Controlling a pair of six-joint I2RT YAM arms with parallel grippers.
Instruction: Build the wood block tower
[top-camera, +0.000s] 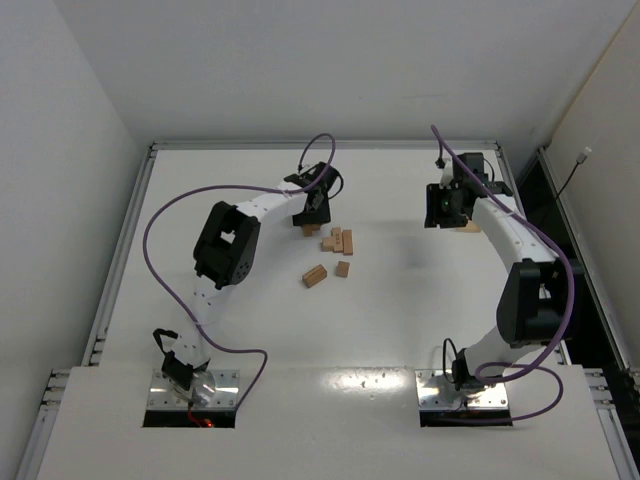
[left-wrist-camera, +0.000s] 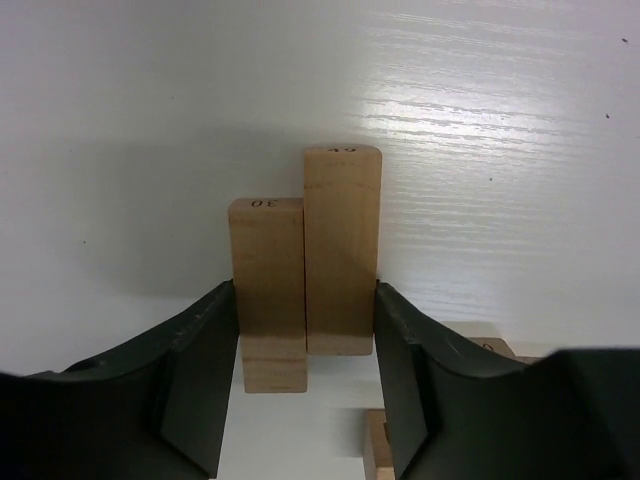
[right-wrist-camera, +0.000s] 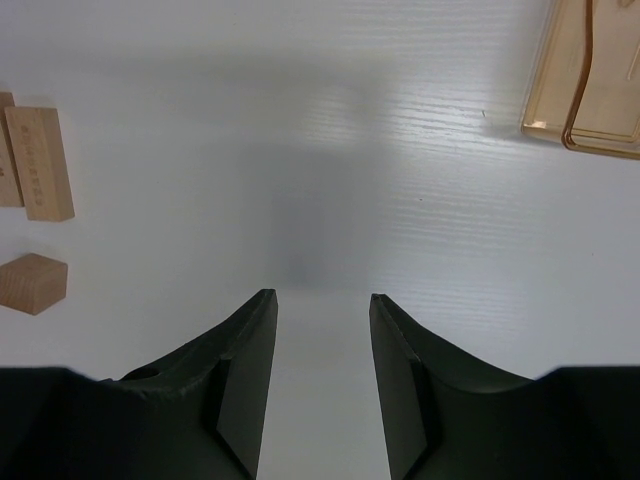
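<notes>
1. The left jaws are pinching two wood blocks side by side. One finger presses the outer face of the left-hand bar (left-wrist-camera: 266, 290), and the other presses the outer face of the right-hand bar (left-wrist-camera: 342, 250).
2. The two bars touch along their long sides but are staggered - the right-hand bar reaches further from the wrist, and the left-hand bar sits back between the fingers. Each has a small printed number on its far end.
3. From above, this pinched pair (top-camera: 308, 229) shows as a tan patch under the left arm's tip, left of centre on the white table (top-camera: 400, 330). I cannot tell whether it rests on the surface or hangs just above it.
4. Just beside that spot, towards the middle, lie the loose wood blocks (top-camera: 338, 241). A few sit together in a small cluster, and two more (top-camera: 315, 276) lie slightly nearer the arm bases.
5. The right jaws stand spread with only bare table between them, well apart from the cluster.
6. In the right wrist view, a bar (right-wrist-camera: 40, 162) and a short cube-like block (right-wrist-camera: 32, 283) lie at the left edge.
7. A translucent tan tray (right-wrist-camera: 590, 80) sits at the upper right of that view.
</notes>
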